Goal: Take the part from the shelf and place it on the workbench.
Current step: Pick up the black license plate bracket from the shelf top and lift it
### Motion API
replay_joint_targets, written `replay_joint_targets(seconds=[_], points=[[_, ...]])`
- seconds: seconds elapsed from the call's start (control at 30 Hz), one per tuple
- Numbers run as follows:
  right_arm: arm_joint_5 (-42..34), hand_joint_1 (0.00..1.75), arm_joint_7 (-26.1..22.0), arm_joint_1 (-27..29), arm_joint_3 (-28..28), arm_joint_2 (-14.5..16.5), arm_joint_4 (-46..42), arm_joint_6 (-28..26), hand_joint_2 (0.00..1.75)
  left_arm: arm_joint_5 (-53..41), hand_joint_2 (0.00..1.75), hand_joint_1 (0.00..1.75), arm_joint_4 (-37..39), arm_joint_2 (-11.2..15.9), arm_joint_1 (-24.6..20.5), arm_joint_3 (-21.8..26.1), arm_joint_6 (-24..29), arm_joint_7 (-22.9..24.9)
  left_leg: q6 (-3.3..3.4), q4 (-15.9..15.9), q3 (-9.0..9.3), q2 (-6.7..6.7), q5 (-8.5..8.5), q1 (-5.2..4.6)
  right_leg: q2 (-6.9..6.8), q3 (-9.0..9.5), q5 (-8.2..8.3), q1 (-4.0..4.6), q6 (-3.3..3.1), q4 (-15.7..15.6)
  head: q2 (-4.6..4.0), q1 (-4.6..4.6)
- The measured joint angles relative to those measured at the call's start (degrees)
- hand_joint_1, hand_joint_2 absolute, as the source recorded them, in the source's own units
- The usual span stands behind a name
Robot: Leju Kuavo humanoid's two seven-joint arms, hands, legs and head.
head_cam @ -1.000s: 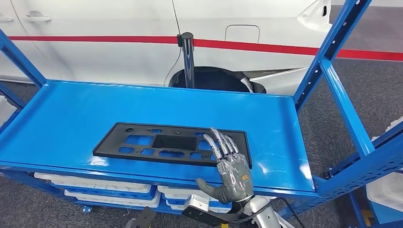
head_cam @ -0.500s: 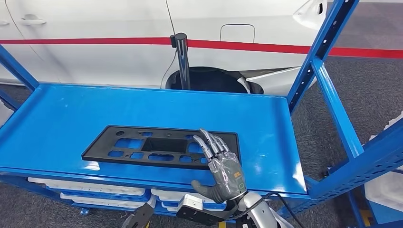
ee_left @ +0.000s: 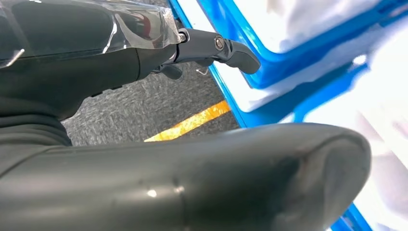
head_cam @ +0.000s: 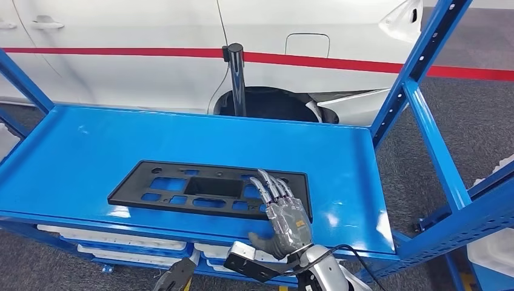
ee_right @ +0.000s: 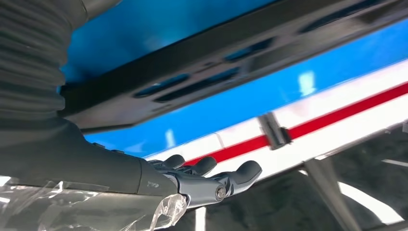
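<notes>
Part [head_cam: 209, 189], a flat black plastic panel with cut-outs, lies on the blue shelf [head_cam: 91, 145], toward its front edge. From the head view the right hand [head_cam: 283, 213] reaches over that edge, fingers stretched out side by side over the panel's right end, thumb out to the side; it grips nothing. A white car [head_cam: 151, 54] with a red barrier belt in front of it stands behind.

At the left wrist, the left hand [ee_left: 202, 48] hangs by blue bins with white contents, fingers extended, holding nothing.

At the right wrist, the part [ee_right: 216, 62] sits beside the thumb, fingers [ee_right: 211, 175] apart from it.
</notes>
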Motion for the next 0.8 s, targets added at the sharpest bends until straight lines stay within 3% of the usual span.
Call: replay_joint_targets(seconds=[0.13,0.17,0.23,0.3,0.33,0.37,0.43,0.5,0.57,0.63,0.7,0.77,0.8], points=[[0.10,0.00,1.43,-0.18,-0.14,-0.19,1.41,-0.09,1.75,1.07,0.00,0.00,-0.07,0.14,-0.01,-1.23,0.21,0.02,-1.14,0.70,-0.39,0.04,-0.70,0.29,0.12,0.06,0.04,0.29,-1.75,-0.53,0.00,-0.08],[0.09,0.00,1.69,-0.26,-0.22,-0.23,1.71,-0.07,1.75,1.30,0.00,0.00,-0.10,0.18,-0.01,-1.52,0.24,0.03,-1.39,2.51,-1.20,0.06,-1.84,0.37,0.07,0.09,0.12,0.22,-2.15,-0.62,0.00,-0.11],[0.15,0.00,2.38,-0.36,-0.36,-0.29,2.39,-0.07,1.75,1.79,0.00,0.00,-0.17,0.28,0.01,-2.10,0.30,0.14,-1.73,9.87,-4.52,0.08,-5.55,0.41,0.02,0.10,0.13,0.22,-2.62,-0.66,0.00,-0.21],[0.33,0.84,2.98,-0.36,-0.39,-0.32,3.15,-0.19,1.75,2.24,0.00,0.00,-0.20,0.38,0.09,-2.75,0.33,0.33,-1.84,17.36,-8.14,0.07,-8.20,0.39,0.04,0.10,0.09,0.39,-2.77,-0.65,0.00,-0.23],[0.45,1.27,3.23,-0.35,-0.39,-0.32,3.50,-0.32,1.75,2.42,0.00,0.00,-0.20,0.40,0.13,-3.04,0.34,0.43,-1.73,18.30,-8.71,0.08,-7.99,0.36,0.08,0.14,0.07,0.49,-2.79,-0.64,0.00,-0.23],[0.58,1.71,3.44,-0.35,-0.40,-0.32,3.80,-0.50,1.75,2.55,0.00,0.00,-0.21,0.44,0.15,-3.30,0.34,0.49,-1.54,16.70,-8.06,0.07,-6.70,0.32,0.12,0.21,0.05,0.56,-2.79,-0.64,0.00,-0.23],[0.75,1.75,3.73,-0.40,-0.44,-0.32,4.23,-0.84,1.75,2.70,0.00,0.00,-0.29,0.56,0.11,-3.88,0.37,0.58,-0.86,8.30,-4.20,0.07,-2.67,0.10,0.21,0.39,0.00,0.66,-2.75,-0.64,0.00,-0.23],[0.90,1.75,3.80,-0.47,-0.48,-0.32,4.56,-1.08,1.75,2.77,0.00,0.00,-0.37,0.72,0.01,-4.42,0.37,0.54,-0.27,1.71,-1.21,0.14,-0.42,-0.34,0.26,0.40,-0.11,0.87,-2.48,-0.60,0.00,-0.23],[1.05,1.75,3.81,-0.53,-0.52,-0.33,4.80,-1.25,1.75,2.92,0.00,0.00,-0.39,0.80,0.05,-4.80,0.35,0.45,-0.03,0.37,-0.71,0.19,-0.25,-0.71,0.26,0.39,-0.13,0.96,-2.00,-0.69,0.00,-0.22],[1.11,1.75,3.80,-0.66,-0.65,-0.37,4.92,-1.42,1.75,3.18,0.00,0.00,-0.44,0.84,0.10,-5.15,0.35,0.37,0.43,-0.01,-0.36,0.26,0.05,-0.47,0.21,0.35,-0.49,0.88,-1.40,-0.39,0.00,-0.20],[1.13,1.75,3.75,-0.77,-0.86,-0.40,5.06,-1.63,1.75,3.41,0.00,0.00,-0.51,0.86,0.01,-5.51,0.30,0.32,0.99,-0.43,0.07,0.34,0.40,-0.13,0.13,-1.24,-2.97,0.83,-0.90,3.54,0.00,-0.13],[1.18,1.75,3.67,-0.77,-1.01,-0.43,5.27,-1.87,1.75,3.51,0.00,0.00,-0.52,0.86,0.02,-5.80,0.23,0.30,1.21,-0.44,0.11,0.36,0.43,-0.12,0.09,-4.93,-6.89,0.71,-0.54,11.70,0.00,-0.07],[1.22,1.75,3.63,-0.77,-1.04,-0.43,5.37,-1.96,1.75,3.53,0.00,0.00,-0.52,0.86,0.06,-5.88,0.20,0.30,1.22,-0.43,0.11,0.36,0.42,-0.12,0.07,-6.62,-8.07,0.63,-0.39,15.18,0.01,-0.06]])
